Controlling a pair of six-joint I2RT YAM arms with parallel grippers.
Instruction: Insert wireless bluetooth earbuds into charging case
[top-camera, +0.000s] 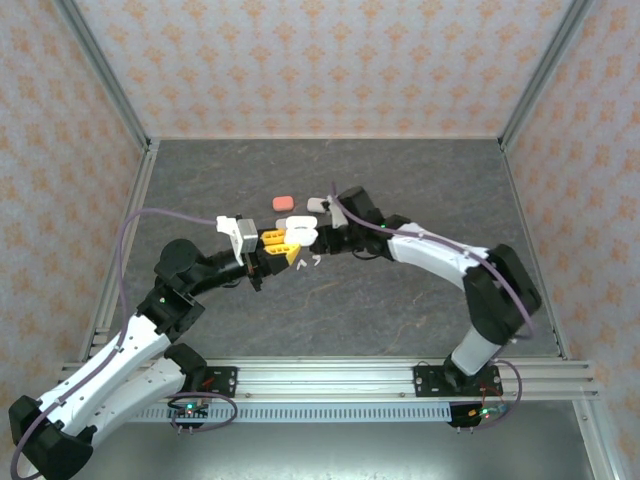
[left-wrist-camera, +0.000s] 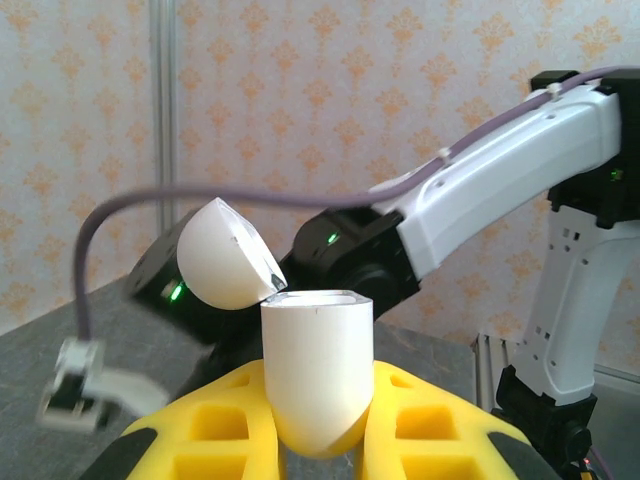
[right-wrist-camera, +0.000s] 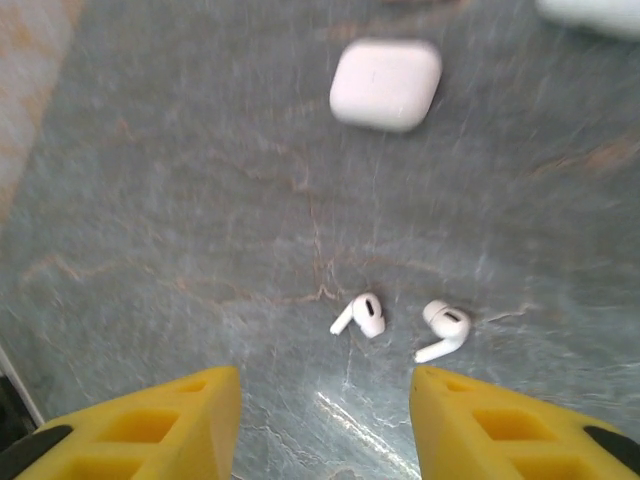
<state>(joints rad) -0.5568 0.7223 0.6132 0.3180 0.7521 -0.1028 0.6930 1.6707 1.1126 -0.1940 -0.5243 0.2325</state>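
My left gripper (left-wrist-camera: 318, 445) is shut on a white charging case (left-wrist-camera: 318, 370), held upright between its yellow fingers (left-wrist-camera: 195, 430). The case's lid (left-wrist-camera: 222, 255) is flipped open. From above, the case (top-camera: 300, 233) hangs over the middle of the table in the left gripper (top-camera: 283, 247). Two white earbuds (right-wrist-camera: 362, 314) (right-wrist-camera: 443, 328) lie side by side on the grey table, just ahead of my right gripper (right-wrist-camera: 325, 420). Its yellow jaws stand apart with nothing between them. The top view shows both earbuds (top-camera: 303, 262) (top-camera: 317, 259) below the held case.
A closed white case (right-wrist-camera: 386, 83) lies on the table beyond the earbuds. A salmon-pink case (top-camera: 283, 203) and a pale grey one (top-camera: 318, 204) sit further back. The right arm (left-wrist-camera: 480, 200) reaches in close on the right of the held case. Patterned walls enclose the table.
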